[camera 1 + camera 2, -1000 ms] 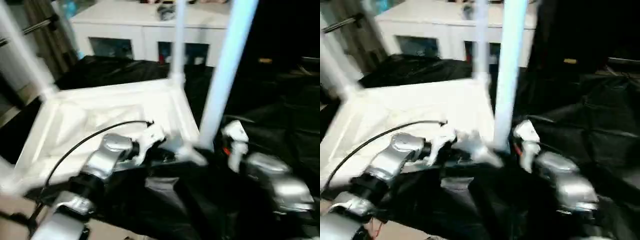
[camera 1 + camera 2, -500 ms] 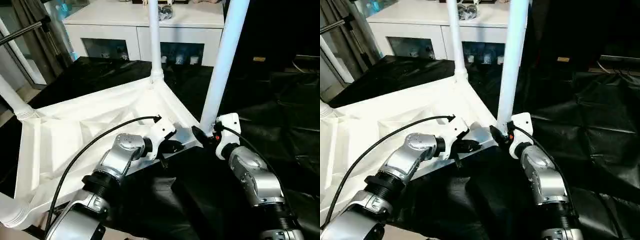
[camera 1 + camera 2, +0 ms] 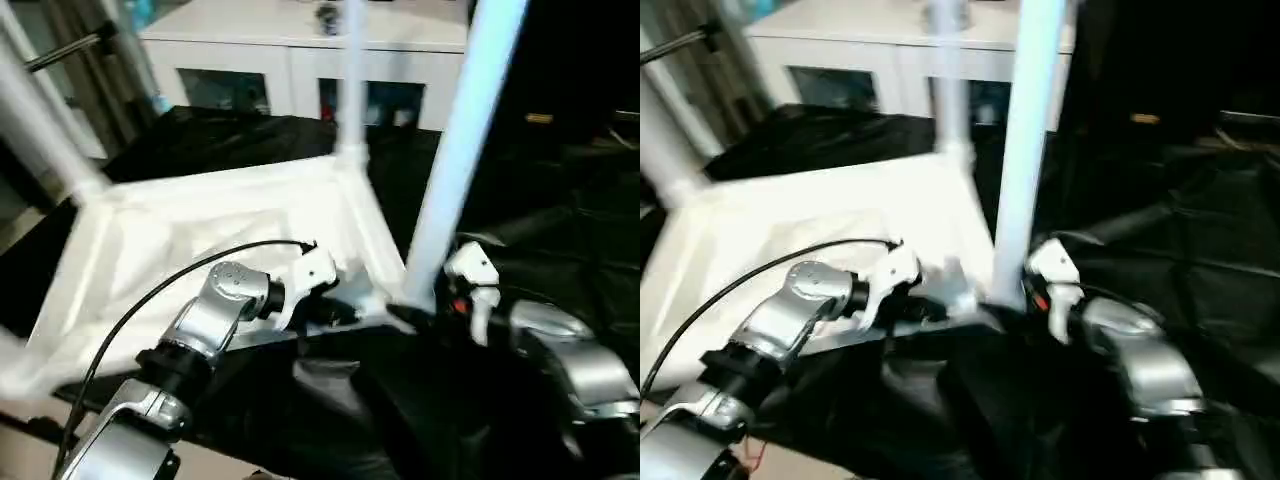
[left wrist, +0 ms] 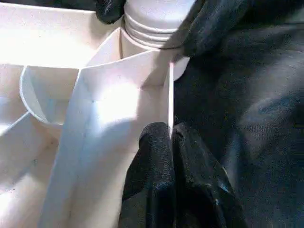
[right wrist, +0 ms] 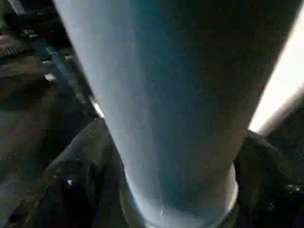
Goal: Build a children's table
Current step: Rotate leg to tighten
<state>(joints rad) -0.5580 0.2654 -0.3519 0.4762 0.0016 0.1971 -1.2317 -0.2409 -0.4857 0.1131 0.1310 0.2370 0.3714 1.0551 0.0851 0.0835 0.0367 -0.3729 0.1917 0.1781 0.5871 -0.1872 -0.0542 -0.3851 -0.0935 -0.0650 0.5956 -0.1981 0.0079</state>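
The white tabletop lies upside down on black sheeting, ribbed underside up. Three white legs show standing in its corner sockets: the near-right leg, a far one and a left one. My left gripper is shut on the tabletop's thin rim just beside the near-right socket. My right gripper is shut round the base of the near-right leg, with one black finger on each side. The left wrist view shows those fingers hugging the leg's base.
A white cabinet with glass doors stands behind the table. Crumpled black sheeting covers the ground to the right and in front. A metal rail and curtain are at the far left. A black cable arcs over my left forearm.
The whole picture has shifted and blurred, so the camera moved. Both grippers keep their holds. The tabletop's far corner looks swung slightly right against the cabinet.
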